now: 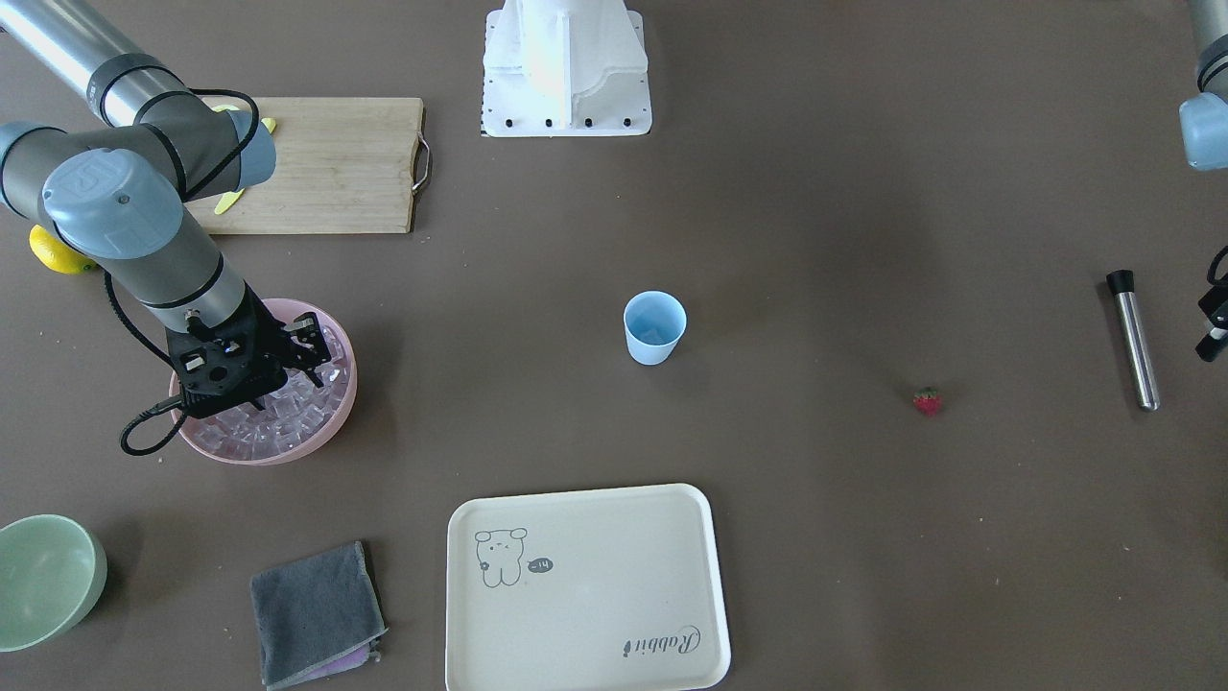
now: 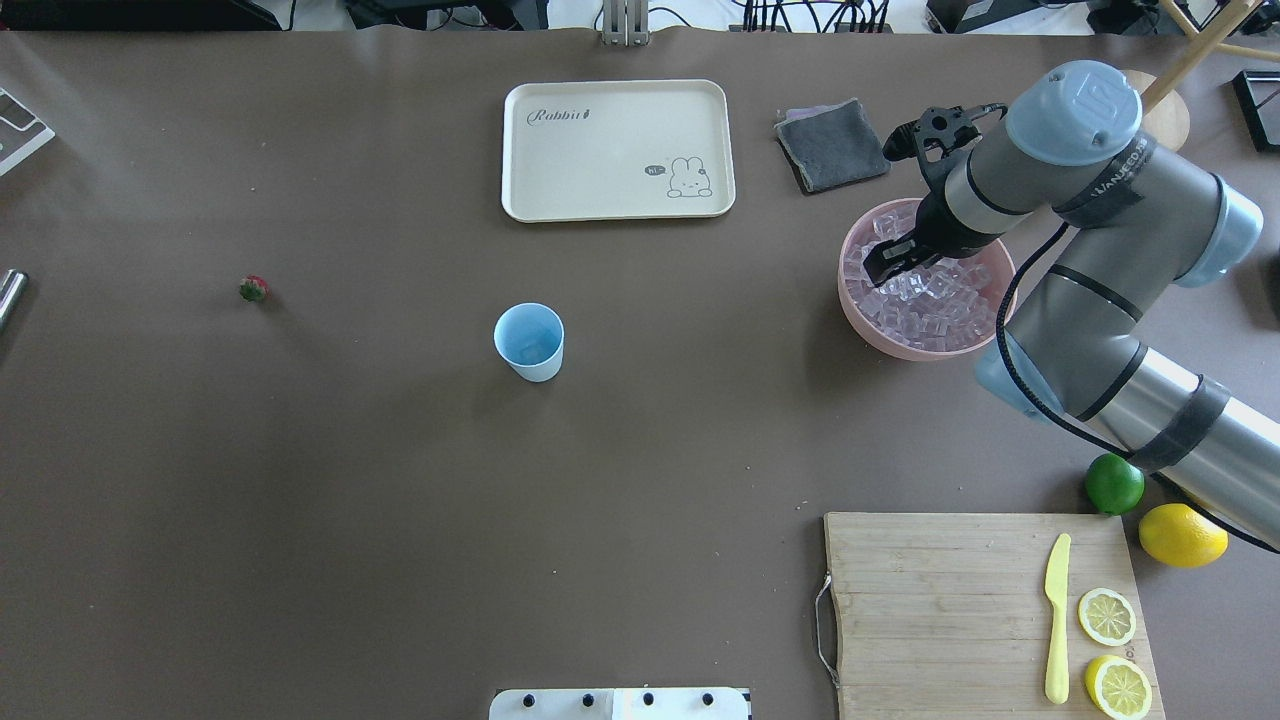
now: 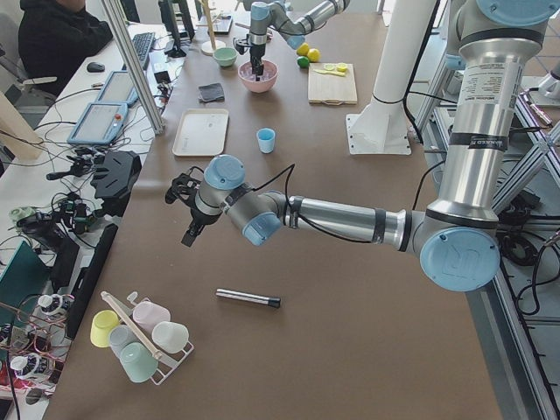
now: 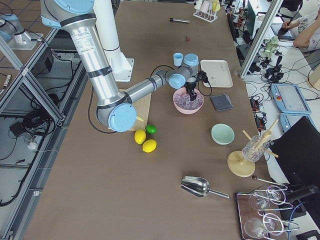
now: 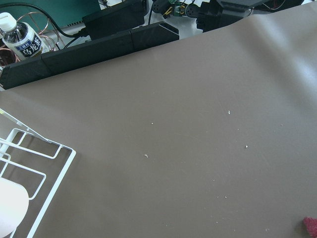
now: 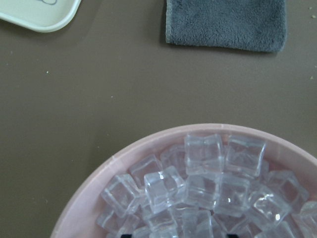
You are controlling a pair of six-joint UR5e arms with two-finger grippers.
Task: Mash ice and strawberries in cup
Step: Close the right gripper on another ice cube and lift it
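Note:
The light blue cup [image 1: 654,326] stands upright mid-table, also in the overhead view [image 2: 529,341]. The strawberry [image 1: 928,400] lies alone on the table, well apart from the cup, and shows in the overhead view [image 2: 254,289]. Ice cubes [image 2: 930,300] fill the pink bowl [image 2: 870,330]. My right gripper [image 2: 900,262] is down among the ice [image 6: 198,188] with its fingers apart, and I cannot tell whether a cube sits between them. My left gripper [image 1: 1211,331] is cut off by the view's edge, beside a metal muddler [image 1: 1134,341]; it is open.
A cream tray [image 2: 618,150] and a grey cloth [image 2: 830,145] lie at the far side. A cutting board [image 2: 980,610] holds a yellow knife [image 2: 1056,620] and lemon halves; a lime [image 2: 1114,484] and two lemons [image 2: 1182,535] lie beside it. A pale green bowl [image 1: 43,581] stands near the cloth.

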